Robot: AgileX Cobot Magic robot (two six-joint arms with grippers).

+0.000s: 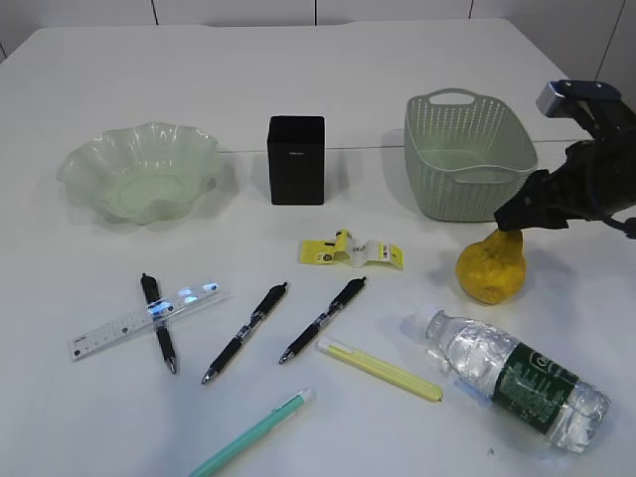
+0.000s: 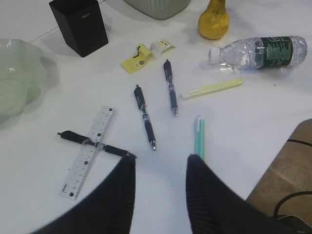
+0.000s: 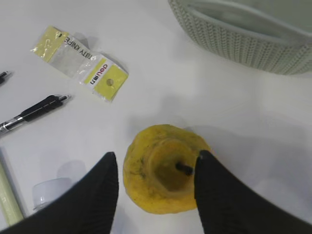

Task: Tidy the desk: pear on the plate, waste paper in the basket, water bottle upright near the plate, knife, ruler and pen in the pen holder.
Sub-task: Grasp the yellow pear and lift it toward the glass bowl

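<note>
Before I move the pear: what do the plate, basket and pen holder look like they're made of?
Plate: pale green translucent plastic or glass, glossy, wavy rim; can't tell which. Basket: matte sage-green plastic, molded in a woven lattice with a handle slot. Pen holder: black, matte, square-walled; probably plastic, though leatherette is possible.

We see a matte black right arm (image 1: 581, 184) topped by a black block (image 1: 556, 96) — angular and dark throughout. Both wrist views show broad black curved gripper fingers (image 2: 122, 195) — faintly ribbed on the left pair.
</note>
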